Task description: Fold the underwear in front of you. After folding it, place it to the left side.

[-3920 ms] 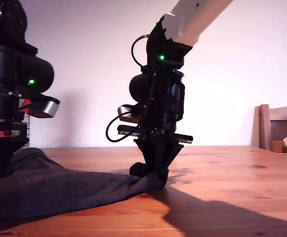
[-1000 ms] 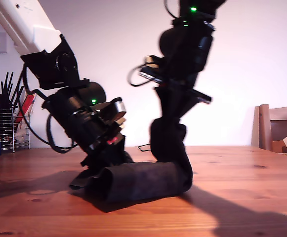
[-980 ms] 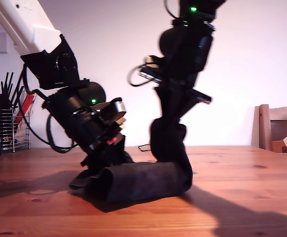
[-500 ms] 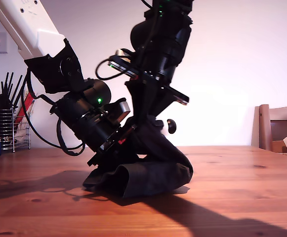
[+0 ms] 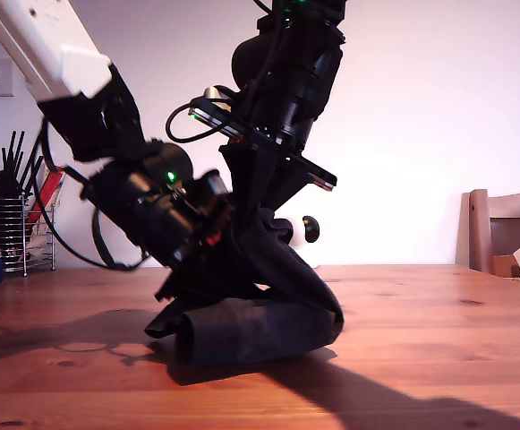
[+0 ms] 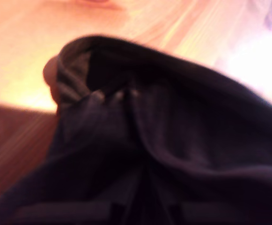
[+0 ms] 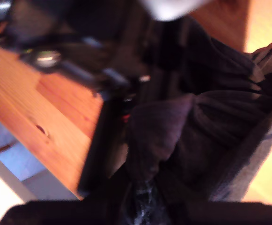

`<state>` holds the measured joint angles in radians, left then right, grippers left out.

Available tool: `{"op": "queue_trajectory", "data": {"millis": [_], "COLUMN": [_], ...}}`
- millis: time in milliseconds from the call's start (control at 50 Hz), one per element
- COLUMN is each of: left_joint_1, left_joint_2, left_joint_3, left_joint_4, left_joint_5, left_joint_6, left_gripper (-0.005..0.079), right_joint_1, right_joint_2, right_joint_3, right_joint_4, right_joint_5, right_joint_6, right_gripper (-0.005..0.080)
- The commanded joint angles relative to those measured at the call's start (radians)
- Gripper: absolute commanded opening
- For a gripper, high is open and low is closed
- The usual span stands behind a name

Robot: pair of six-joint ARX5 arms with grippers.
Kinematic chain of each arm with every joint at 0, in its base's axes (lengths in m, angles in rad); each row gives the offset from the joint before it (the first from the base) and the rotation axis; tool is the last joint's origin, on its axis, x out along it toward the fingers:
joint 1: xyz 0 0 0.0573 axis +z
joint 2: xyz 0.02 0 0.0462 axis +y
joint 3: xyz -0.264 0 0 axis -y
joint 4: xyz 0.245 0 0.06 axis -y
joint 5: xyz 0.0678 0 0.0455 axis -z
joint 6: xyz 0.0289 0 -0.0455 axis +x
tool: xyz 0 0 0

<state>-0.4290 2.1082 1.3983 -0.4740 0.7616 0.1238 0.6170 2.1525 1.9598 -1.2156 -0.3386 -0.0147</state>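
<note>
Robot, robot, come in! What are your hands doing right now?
Both grippers buried in the underwear, jaws hidden. Fabric bunched, partly lifted off the table. Nothing blocking.

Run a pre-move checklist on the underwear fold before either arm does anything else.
1. Underwear bunched in a thick roll on the table, not a flat fold: not ok.
2. Both arms crowded over the garment in the exterior view, nearly touching: not ok.
3. My first gripper's hold: fabric fills its wrist view, jaws hidden: cannot tell.
4. My second gripper's hold: wrist view blurred, jaws hidden: cannot tell.
5. Bare table toward the exterior view's left for placing: ok.
6. Utensil rack stands well back from the garment: ok.
</note>
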Motion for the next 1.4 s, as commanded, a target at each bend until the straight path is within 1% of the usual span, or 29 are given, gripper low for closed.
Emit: {"op": "queue_trajectory", "data": {"millis": [0,140,240,360,520,660,860,980,1060,1180,1320,1380], "left_joint_1": [0.018,0.045,0.063,0.092,0.146,0.212,0.298,0.335,0.351,0.363,0.365,0.365], "left_joint_2": [-0.023,-0.032,-0.053,-0.087,-0.14,-0.193,-0.246,-0.265,-0.276,-0.289,-0.292,-0.293], "left_joint_3": [-0.016,-0.016,-0.016,-0.016,-0.016,-0.016,-0.016,-0.016,-0.016,-0.016,-0.016,-0.016], "left_joint_4": [-0.017,-0.055,-0.096,-0.133,-0.201,-0.239,-0.292,-0.304,-0.309,-0.314,-0.312,-0.313], "left_joint_5": [0.008,0.009,0.008,0.006,-0.053,-0.101,-0.085,-0.024,0.006,0.015,0.017,0.016], "left_joint_6": [0.022,0.037,0.09,0.106,0.146,0.148,0.158,0.172,0.173,0.172,0.168,0.164], "left_gripper": [-0.0019,-0.0019,-0.0019,-0.0019,-0.0019,-0.0019,-0.0019,-0.0019,-0.0019,-0.0019,-0.0019,-0.0019], "right_joint_1": [0.008,0.006,0.004,0.003,0.007,0.022,0.061,0.084,0.099,0.121,0.145,0.156], "right_joint_2": [-0.012,-0.016,-0.017,-0.017,-0.017,-0.017,-0.017,-0.016,-0.014,0.008,0.062,0.084], "right_joint_3": [-0.007,-0.007,-0.007,-0.007,-0.007,-0.007,-0.007,-0.008,-0.009,-0.01,-0.01,-0.01], "right_joint_4": [-0.001,0.0,0.0,0.0,0.01,0.029,0.074,0.112,0.132,0.142,0.15,0.162], "right_joint_5": [0.001,0.001,0.001,0.0,0.0,-0.001,-0.001,0.003,0.021,0.069,0.154,0.167], "right_joint_6": [0.007,0.005,0.005,0.005,0.007,0.014,0.019,0.046,0.058,0.08,0.13,0.154], "right_gripper": [-0.0013,-0.0013,-0.0013,-0.0013,-0.0013,-0.0013,-0.0013,-0.0013,-0.0013,-0.0013,-0.0013,-0.0013]}}
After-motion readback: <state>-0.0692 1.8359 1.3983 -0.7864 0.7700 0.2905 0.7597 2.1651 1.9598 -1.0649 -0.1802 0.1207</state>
